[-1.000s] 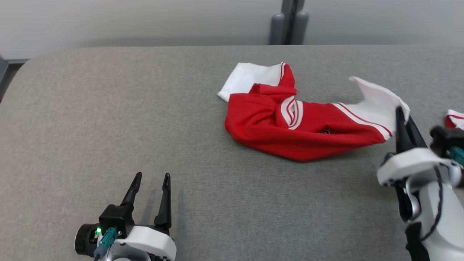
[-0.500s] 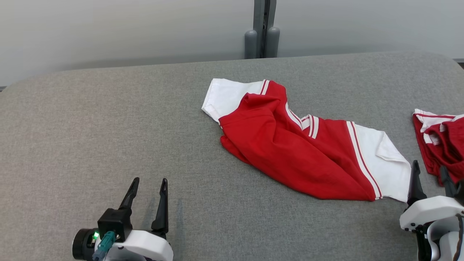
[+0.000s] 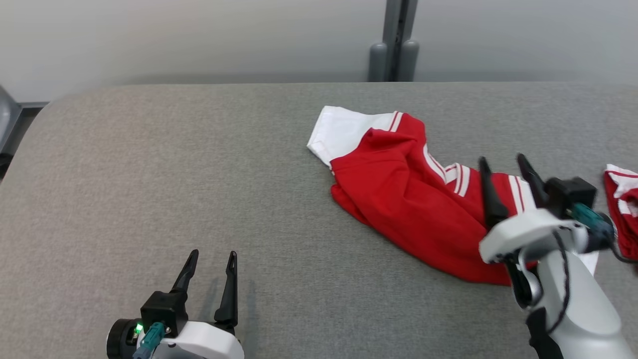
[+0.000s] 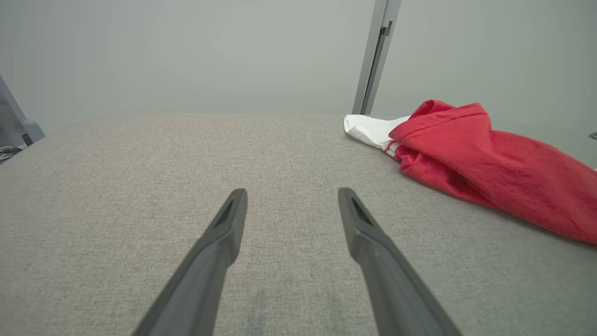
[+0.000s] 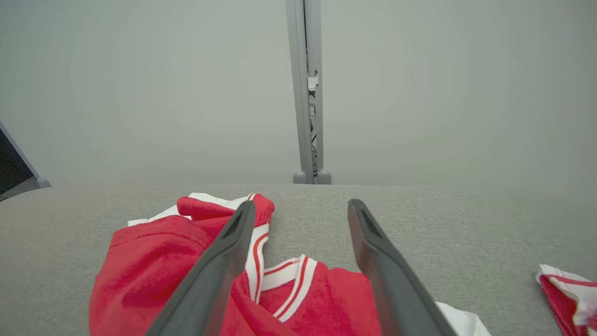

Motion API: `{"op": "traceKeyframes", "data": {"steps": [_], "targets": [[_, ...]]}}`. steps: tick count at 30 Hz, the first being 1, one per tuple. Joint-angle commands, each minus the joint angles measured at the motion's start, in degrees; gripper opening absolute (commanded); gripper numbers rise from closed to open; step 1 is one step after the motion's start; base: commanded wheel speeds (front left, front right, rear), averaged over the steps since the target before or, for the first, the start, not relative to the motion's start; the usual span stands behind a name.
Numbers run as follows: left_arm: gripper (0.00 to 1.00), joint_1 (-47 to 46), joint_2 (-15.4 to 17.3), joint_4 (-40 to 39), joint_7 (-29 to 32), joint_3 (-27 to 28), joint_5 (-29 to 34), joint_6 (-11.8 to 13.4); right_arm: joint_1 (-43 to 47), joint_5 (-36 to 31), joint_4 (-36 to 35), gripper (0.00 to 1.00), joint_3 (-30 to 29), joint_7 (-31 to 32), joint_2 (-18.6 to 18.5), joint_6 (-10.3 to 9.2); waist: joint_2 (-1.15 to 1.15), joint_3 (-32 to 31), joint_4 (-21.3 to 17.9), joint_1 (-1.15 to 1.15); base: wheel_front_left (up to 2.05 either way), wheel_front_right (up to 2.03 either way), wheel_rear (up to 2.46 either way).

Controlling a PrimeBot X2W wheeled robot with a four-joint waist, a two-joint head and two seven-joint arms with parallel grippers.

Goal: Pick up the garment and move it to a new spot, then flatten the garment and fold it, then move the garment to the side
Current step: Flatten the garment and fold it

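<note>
The garment [image 3: 398, 199] is a red shirt with white sleeves and striped trim, lying crumpled right of centre on the grey padded table [image 3: 174, 174]. My right gripper [image 3: 503, 164] hovers open above the garment's right part, nothing between its fingers. In the right wrist view the garment [image 5: 154, 270] spreads beneath the open right gripper [image 5: 301, 210]. Well left of the garment, near the table's front edge, my left gripper [image 3: 211, 257] stands open and empty. The left wrist view has the garment [image 4: 489, 158] at the right, ahead of the open left gripper [image 4: 291, 196].
A second red-and-white cloth [image 3: 620, 204] lies at the table's right edge, also at the lower right of the right wrist view [image 5: 569, 294]. A grey post [image 3: 394, 40] stands against the pale wall behind the table. Bare grey table stretches left of the garment.
My right gripper has let go of the white sleeve and opened; the garment dropped flat on the table. The gripper then moved over the garment's right part. The head camera shifted.
</note>
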Motion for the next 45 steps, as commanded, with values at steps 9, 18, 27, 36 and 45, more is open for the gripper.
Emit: {"op": "traceKeyframes", "data": {"steps": [9,18,27,36,45], "targets": [[1.00,-1.13,0.22,-0.18,-0.11,-1.47,-1.65,1.08,-12.41,10.98,9.96,1.00,14.19,7.20,-1.57,-0.01,0.00,2.73,6.08,0.00,0.00,0.00,0.00],[1.00,-1.76,0.21,-0.78,-0.11,-2.32,-2.61,1.63,-14.71,18.83,16.11,1.00,19.59,12.18,-3.19,0.00,0.00,4.18,8.36,0.00,0.00,0.00,0.00],[1.00,-2.59,0.22,-1.15,-0.11,-2.36,-2.93,1.83,-15.27,21.23,18.00,0.00,23.76,11.65,-3.27,0.00,0.00,4.89,8.41,0.00,0.00,0.00,0.00],[1.00,-2.37,0.22,-0.84,-0.11,-2.25,-2.72,1.56,-16.78,24.90,12.98,0.00,29.64,6.03,-1.85,0.00,0.00,4.20,8.37,0.00,0.00,0.00,0.00],[1.00,-1.37,0.22,-0.58,-0.11,-1.73,-2.06,1.18,-13.41,31.06,2.06,0.00,45.44,6.80,-0.41,0.00,0.00,2.04,8.00,0.00,0.00,0.00,0.00]]}}
